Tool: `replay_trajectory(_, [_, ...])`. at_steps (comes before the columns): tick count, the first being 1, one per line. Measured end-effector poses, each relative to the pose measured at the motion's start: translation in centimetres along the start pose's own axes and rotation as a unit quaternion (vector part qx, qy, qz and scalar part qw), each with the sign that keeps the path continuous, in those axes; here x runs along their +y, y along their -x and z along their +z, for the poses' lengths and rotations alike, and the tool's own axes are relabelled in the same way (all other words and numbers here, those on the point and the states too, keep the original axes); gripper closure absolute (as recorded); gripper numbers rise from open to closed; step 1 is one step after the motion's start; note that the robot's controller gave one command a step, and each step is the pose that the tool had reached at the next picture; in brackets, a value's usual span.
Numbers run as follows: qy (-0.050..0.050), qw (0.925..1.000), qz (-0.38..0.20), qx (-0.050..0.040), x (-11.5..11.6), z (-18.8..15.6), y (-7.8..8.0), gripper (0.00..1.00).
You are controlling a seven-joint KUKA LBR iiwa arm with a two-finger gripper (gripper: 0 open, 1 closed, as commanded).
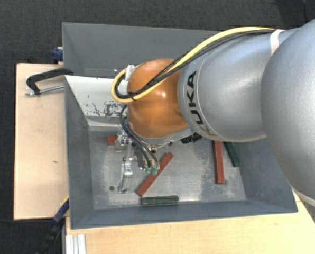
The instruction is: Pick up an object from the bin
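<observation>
1. The bin [75,157] is grey sheet metal with sloping walls and a flat floor that looks scuffed and speckled.
2. The arm [237,89] is smooth grey metal. A glossy, rounded orange cover [152,102] sits at its wrist, and a yellow cable [200,44] curves over it.
3. The end effector [124,180] is thin bare metal, low over the left-centre of the bin floor. I cannot tell whether it is open or closed.
4. Just to its right lies a red-brown stick [156,173], flat and straight-edged. Its long axis runs diagonally, with the lower end toward the bin's near wall and the upper end up and to the right.
5. A dark green bar [159,200] lies level along the near wall, just below that stick's lower end.
6. On the right side of the floor, well apart from the end effector, a second red-brown stick [219,163] lies nearly upright in the view. A dark green stick [232,155] lies slanted just beside it.
7. A small red piece [111,140] sits near the far-left of the floor.
</observation>
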State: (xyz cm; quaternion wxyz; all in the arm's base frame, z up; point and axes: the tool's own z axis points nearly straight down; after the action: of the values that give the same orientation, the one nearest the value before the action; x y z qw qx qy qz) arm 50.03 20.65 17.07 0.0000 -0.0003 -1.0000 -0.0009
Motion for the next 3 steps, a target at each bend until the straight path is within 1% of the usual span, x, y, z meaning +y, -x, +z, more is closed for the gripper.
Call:
replay_trajectory(1, [0.000,1.0000,0.000,0.0000,0.0,0.0,0.0,0.00])
replay_trajectory(2, [0.000,0.9993,-0.037,-0.0011,-3.8,2.1,-0.1,0.00])
replay_trajectory(3, [0.000,0.9998,-0.019,-0.0026,-6.6,6.6,0.8,0.00])
